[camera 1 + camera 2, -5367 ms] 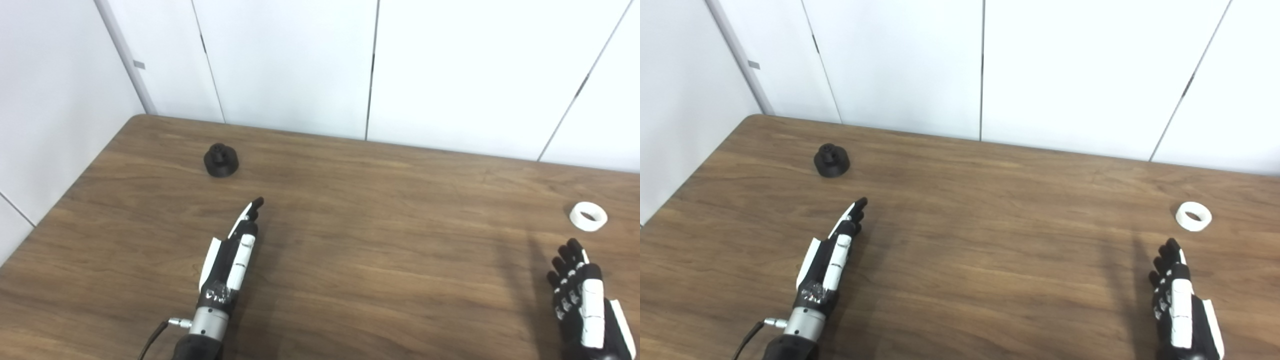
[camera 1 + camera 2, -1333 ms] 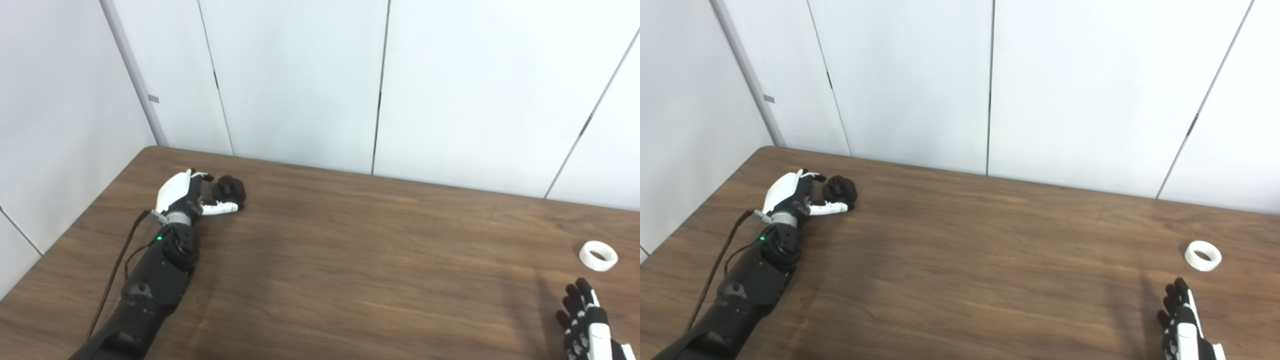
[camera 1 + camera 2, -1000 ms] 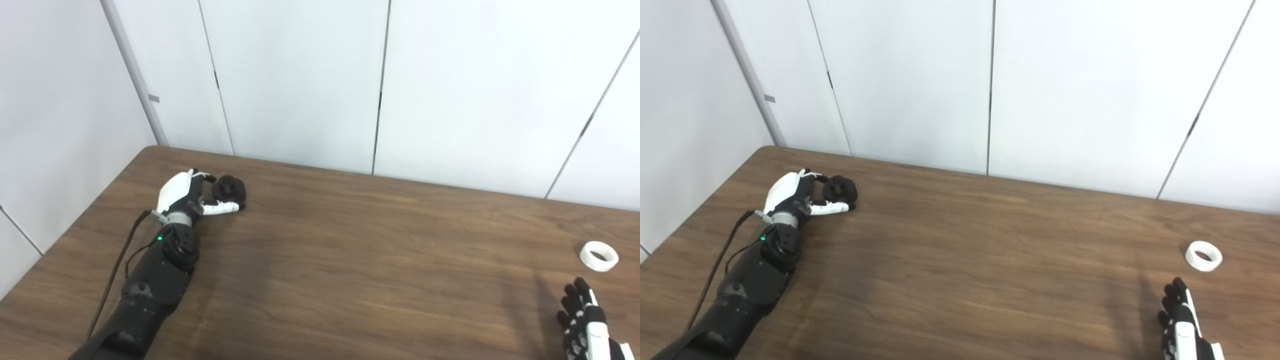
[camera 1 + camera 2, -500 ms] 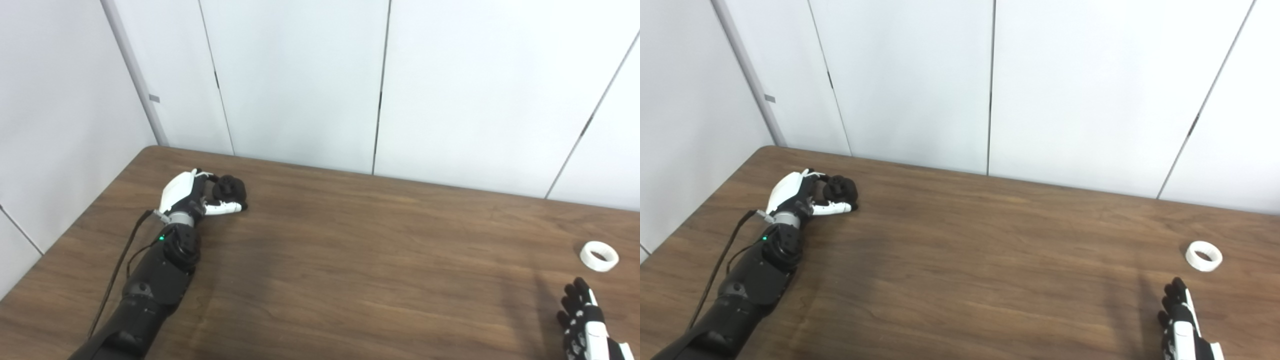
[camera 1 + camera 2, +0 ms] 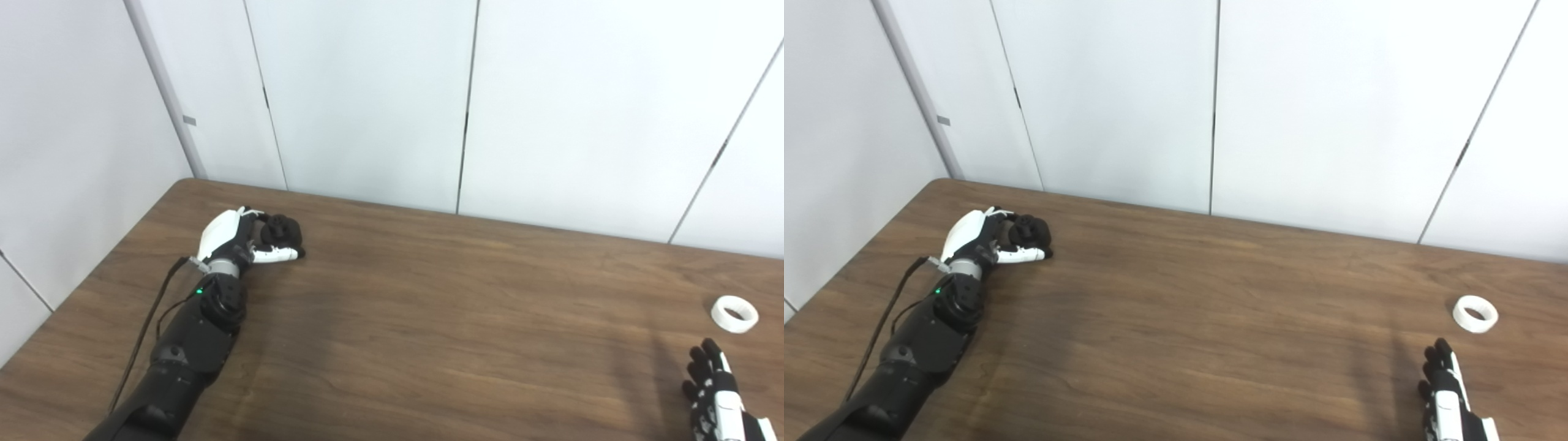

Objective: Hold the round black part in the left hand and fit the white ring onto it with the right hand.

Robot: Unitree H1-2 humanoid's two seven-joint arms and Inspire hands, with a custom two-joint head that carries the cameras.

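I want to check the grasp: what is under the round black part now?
Under the round black part only the wooden table shows. The left hand wraps its near side, so the contact there is hidden.

The left robot hand (image 5: 236,239) has closed round the round black part (image 5: 282,230).

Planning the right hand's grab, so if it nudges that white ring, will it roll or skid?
The white ring lies flat on the table, so it would probably skid, not roll. It looks small and light, so a nudge from the right hand may send it off.
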